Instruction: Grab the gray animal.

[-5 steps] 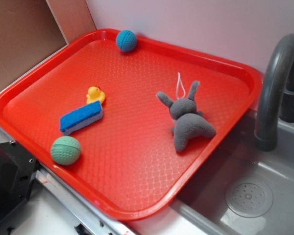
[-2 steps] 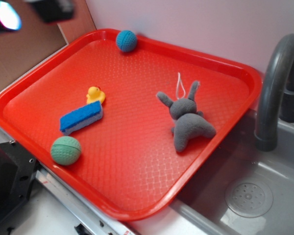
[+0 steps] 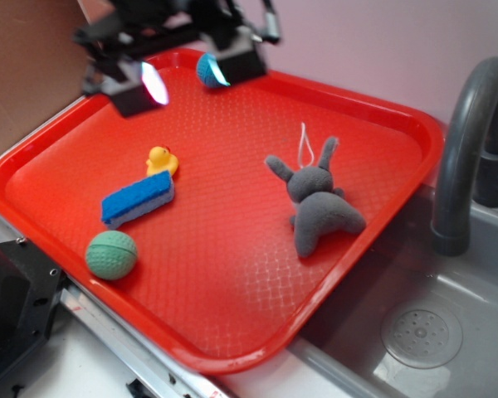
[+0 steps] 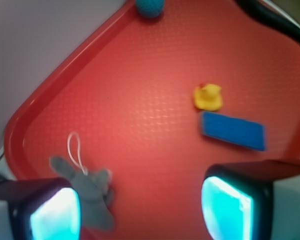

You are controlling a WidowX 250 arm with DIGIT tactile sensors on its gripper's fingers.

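Hand point(image 3: 187, 73) hung spread, empty, upper left of frame. Bunny point(image 3: 317, 203) lay well apart toward right-centre of tray point(image 3: 232, 332), ears pointing up-frame.

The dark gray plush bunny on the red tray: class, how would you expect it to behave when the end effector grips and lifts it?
The dark gray plush bunny looks like soft fabric, so it would probably squash and sag, ears and limbs drooping. It seems light. Lying flat on the red plastic tray, it should slide rather than roll if pushed.
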